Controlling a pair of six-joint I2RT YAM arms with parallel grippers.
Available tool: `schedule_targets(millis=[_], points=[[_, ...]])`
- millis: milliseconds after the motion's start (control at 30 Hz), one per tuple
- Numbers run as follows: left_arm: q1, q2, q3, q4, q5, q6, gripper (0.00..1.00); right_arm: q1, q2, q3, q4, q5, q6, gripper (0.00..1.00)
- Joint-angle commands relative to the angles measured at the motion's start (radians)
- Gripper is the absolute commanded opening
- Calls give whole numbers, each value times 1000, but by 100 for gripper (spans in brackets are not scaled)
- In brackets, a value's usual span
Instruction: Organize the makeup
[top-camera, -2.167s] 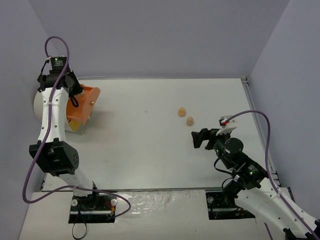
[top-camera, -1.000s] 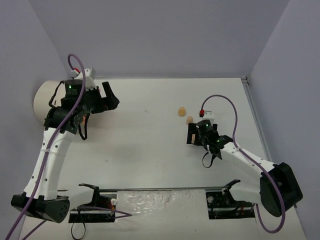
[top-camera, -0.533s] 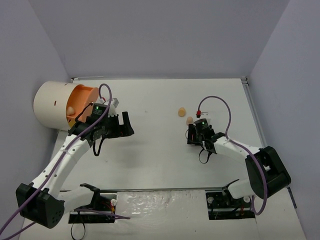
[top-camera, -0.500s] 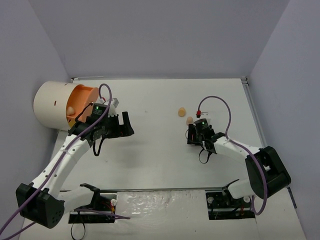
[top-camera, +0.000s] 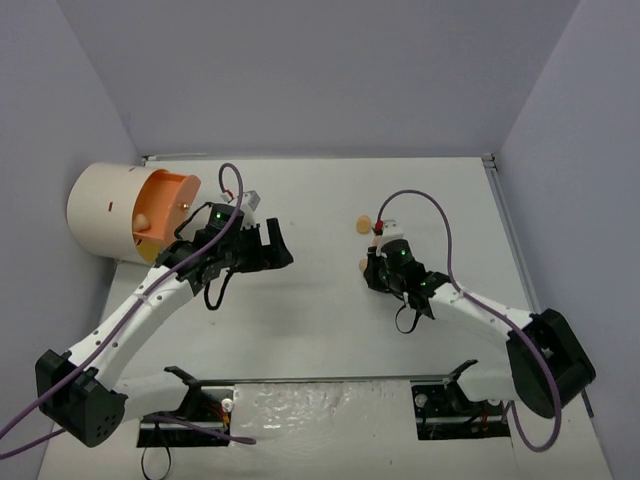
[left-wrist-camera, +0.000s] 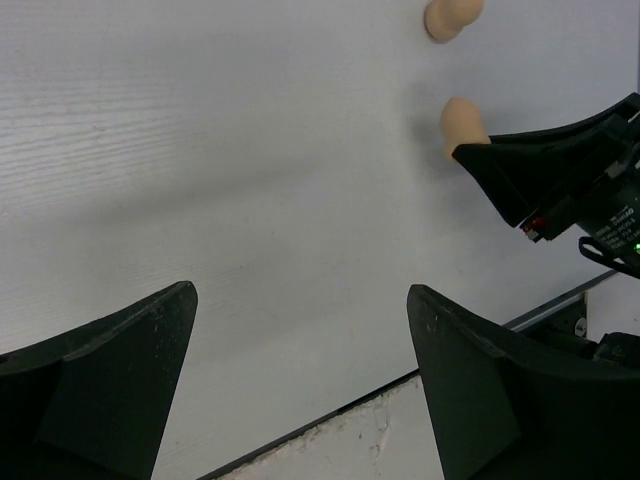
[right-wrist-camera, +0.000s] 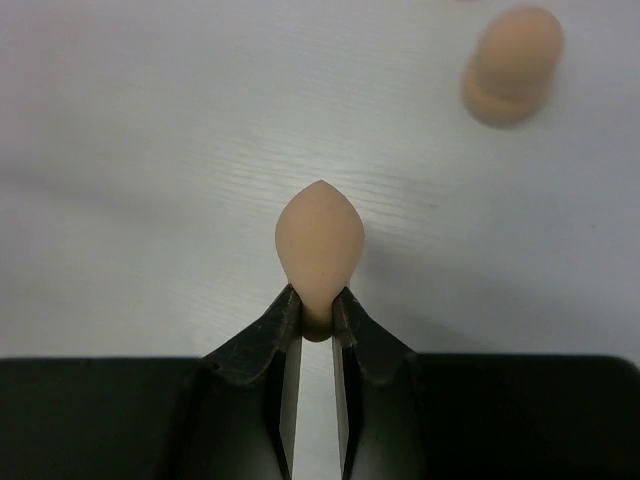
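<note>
Peach sponge (right-wrist-camera: 320, 245), base pinched by right gripper (right-wrist-camera: 318, 310), jaws nearly closed; second sponge (right-wrist-camera: 512, 65) loose nearby on white table (right-wrist-camera: 150, 120); left gripper (left-wrist-camera: 300, 295) spread wide, holding nothing.

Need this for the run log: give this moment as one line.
right gripper: shut on peach sponge | left gripper: open, empty | second sponge: loose on table

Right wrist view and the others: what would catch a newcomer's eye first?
The right gripper pinches a peach egg-shaped sponge by one end; a second sponge lies apart on the table. In the top view, a large cream cylinder with an orange front sits at the table's far-left corner, and the left gripper hangs open.
</note>
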Motion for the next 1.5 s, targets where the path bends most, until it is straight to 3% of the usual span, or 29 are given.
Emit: schedule_targets(millis=[0,333,600,833,1033,1067,1233,1300,1333,1400,1467], points=[[-73,26,102,106,-42,-70,83,131,-156,20,158,-64,-77,0],[-180,88,141,213,-76,-187,83,290,-269,8,356,-144,-108,0],[-243,127,152,250,-101,-241,72,309,-295,-11,419,-154,-102,0],[-277,141,156,253,-112,-256,47,311,-302,-17,428,-141,-93,1],[-296,121,151,252,-144,-270,10,310,-306,-24,434,-125,-91,8],[-298,119,152,249,-148,-269,4,309,-307,-23,433,-121,-90,11],[-301,106,154,249,-172,-247,0,309,-310,-11,417,-105,-91,36],[-301,97,183,193,-214,-218,0,309,-320,8,358,-76,-109,67],[-299,92,201,163,-250,-199,0,309,-331,17,334,-60,-113,78],[-298,82,232,84,-314,-147,0,309,-350,28,300,-36,-116,94],[-286,58,270,22,-396,-99,0,307,-389,30,252,-8,-124,100]])
